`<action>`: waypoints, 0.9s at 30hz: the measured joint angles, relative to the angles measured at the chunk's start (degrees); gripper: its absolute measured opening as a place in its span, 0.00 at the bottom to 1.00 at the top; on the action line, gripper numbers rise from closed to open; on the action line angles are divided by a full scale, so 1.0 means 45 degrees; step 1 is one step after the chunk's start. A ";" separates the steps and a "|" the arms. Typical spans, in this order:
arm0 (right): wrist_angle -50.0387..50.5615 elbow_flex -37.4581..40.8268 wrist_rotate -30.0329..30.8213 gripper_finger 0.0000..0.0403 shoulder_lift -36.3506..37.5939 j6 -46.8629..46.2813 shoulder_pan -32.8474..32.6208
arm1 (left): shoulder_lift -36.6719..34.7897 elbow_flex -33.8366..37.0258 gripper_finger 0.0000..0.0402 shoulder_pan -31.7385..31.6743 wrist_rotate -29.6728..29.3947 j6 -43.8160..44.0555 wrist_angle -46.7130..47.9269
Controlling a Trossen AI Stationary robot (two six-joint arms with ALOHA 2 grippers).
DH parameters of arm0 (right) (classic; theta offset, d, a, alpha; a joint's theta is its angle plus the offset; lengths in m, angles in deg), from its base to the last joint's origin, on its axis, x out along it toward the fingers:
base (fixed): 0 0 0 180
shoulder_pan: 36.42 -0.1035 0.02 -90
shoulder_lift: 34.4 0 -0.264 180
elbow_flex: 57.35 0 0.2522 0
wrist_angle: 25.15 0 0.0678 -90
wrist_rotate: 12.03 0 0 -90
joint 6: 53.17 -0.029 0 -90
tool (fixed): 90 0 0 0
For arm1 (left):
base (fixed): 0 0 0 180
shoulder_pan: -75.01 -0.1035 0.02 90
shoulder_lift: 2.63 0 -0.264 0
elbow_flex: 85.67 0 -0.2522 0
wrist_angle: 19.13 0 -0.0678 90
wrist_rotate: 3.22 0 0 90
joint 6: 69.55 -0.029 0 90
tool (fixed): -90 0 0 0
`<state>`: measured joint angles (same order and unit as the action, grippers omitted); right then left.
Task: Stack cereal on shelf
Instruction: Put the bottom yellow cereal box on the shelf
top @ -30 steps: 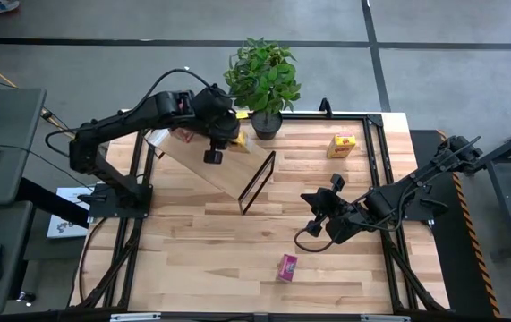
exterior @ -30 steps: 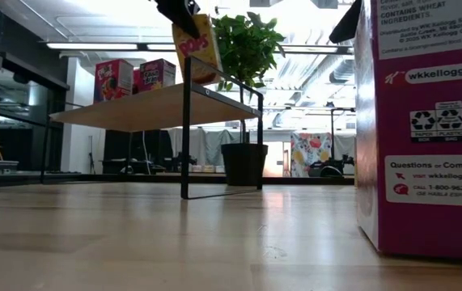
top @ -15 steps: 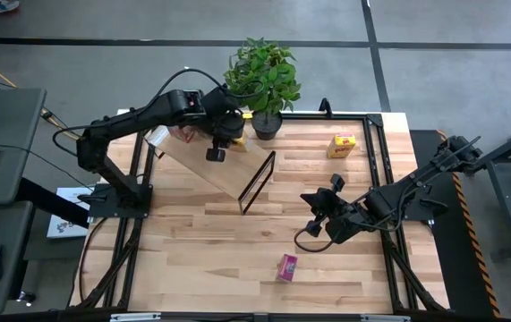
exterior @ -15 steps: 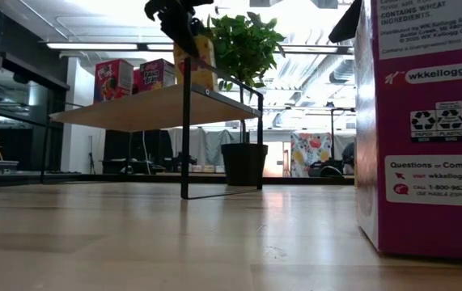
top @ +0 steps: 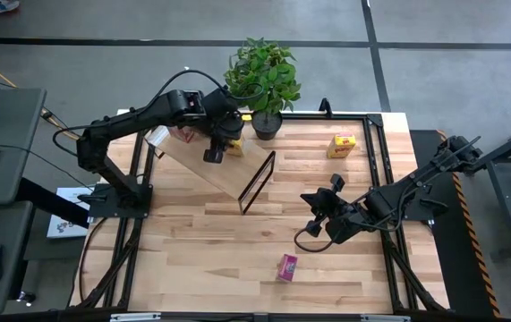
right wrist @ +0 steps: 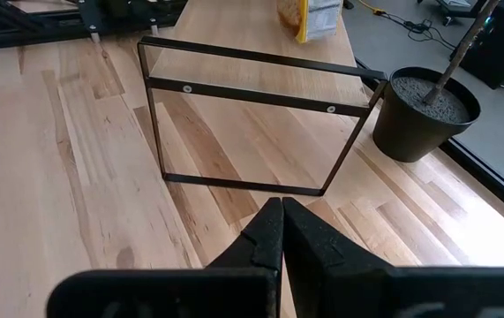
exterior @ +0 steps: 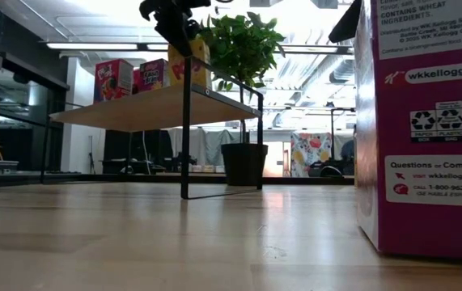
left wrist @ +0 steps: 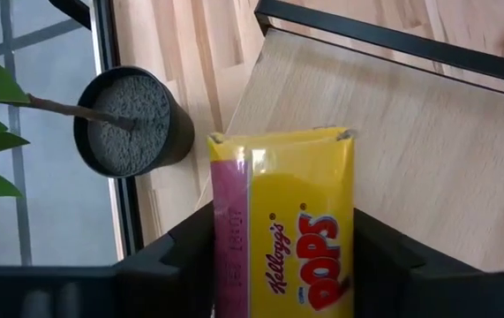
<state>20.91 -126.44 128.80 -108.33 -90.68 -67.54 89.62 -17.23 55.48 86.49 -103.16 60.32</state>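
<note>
My left tool (left wrist: 282, 265) straddles the upright yellow box (left wrist: 291, 221) on the shelf (left wrist: 428, 168); whether it grips or has let go, I cannot tell.

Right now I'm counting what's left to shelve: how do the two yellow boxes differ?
The yellow box by the left gripper stands on the shelf at its plant end, between that gripper's fingers; the other yellow box sits on the table, far from the shelf. No gripper is near that one; the right gripper rests shut mid-table. Both are small yellow cereal boxes.
</note>
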 joint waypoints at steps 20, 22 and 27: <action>-0.0005 0.0000 0.0003 0.00 0.0000 0.0000 0.0000 | -0.0039 0.0000 0.50 0.0058 -0.1159 -0.1407 0.0140; -0.0005 0.0000 0.0003 0.00 0.0000 0.0000 0.0000 | -0.0042 0.0000 0.50 0.0137 -0.1472 -0.1580 0.0212; -0.0005 0.0000 0.0003 0.00 0.0000 0.0000 0.0000 | -0.0049 0.0000 0.50 0.0408 -0.1758 -0.1904 0.0219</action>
<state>20.89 -126.44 128.82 -108.33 -90.68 -67.54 89.40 -17.23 57.31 78.57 -111.73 61.30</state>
